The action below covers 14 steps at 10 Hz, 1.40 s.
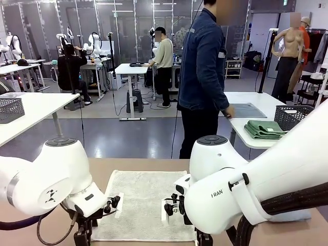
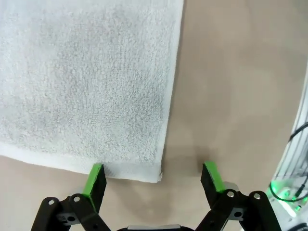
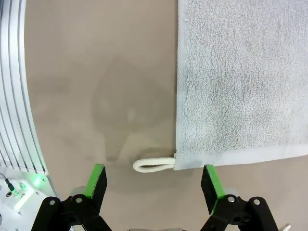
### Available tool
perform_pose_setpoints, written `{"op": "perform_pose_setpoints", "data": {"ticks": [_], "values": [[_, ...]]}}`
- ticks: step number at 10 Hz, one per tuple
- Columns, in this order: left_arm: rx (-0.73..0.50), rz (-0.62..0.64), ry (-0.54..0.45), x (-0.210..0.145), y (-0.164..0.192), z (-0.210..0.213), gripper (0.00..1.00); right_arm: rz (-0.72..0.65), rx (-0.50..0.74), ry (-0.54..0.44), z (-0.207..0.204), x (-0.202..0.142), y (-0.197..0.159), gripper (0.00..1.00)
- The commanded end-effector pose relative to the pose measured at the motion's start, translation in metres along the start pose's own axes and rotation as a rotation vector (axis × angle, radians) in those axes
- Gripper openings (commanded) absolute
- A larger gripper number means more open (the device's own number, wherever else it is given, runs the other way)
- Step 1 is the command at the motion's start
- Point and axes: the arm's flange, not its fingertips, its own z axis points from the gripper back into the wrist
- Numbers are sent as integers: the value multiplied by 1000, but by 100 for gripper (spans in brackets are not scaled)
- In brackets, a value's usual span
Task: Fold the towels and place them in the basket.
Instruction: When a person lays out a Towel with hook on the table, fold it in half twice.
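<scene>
The pale towel lies spread flat on the brown worktop, at 6 o'clock in the front view, between the two arms. It is not yet folded.

In the left wrist view the towel spreads from 9 to 12 o'clock. Its near corner sits at about 6 o'clock, about midway between the green pads. The left arm's jaws stand wide open and hold nothing, straddling that corner and the bare worktop beside it.

In the right wrist view the towel takes up 12 to 3 o'clock. Its hemmed corner and small cord loop sit at 6 o'clock, between the pads. The right arm's jaws are likewise spread apart and empty.

The towel is terry cloth, so it is probably light, limp and a little grippy, and it should sag and drape once lifted. The flat hem at each near corner looks like the firmest place to pinch. The loop is too thin and loose to trust. If both corners are lifted evenly, the fold should stay square. A shallow pinch may catch only the nap and slip off.
</scene>
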Motion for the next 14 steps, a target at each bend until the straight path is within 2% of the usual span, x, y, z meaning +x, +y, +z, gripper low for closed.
{"op": "perform_pose_setpoints", "data": {"ticks": [1,11,12,13,14], "values": [[15,-57,-8,-25,-35,-7,100,23,-16,-10,-10,-16,10,99],[-60,-90,2,-29,-30,-15,100,16,0,-33,-14,-9,-6,99],[-67,-92,2,-27,-29,-15,81,15,1,-32,-13,-9,-6,99],[-65,-89,-1,-28,-30,-15,58,16,-1,-31,-13,-9,-6,71],[-60,-86,-3,-27,-30,-13,21,21,-3,-28,-13,-9,-5,42]]}}
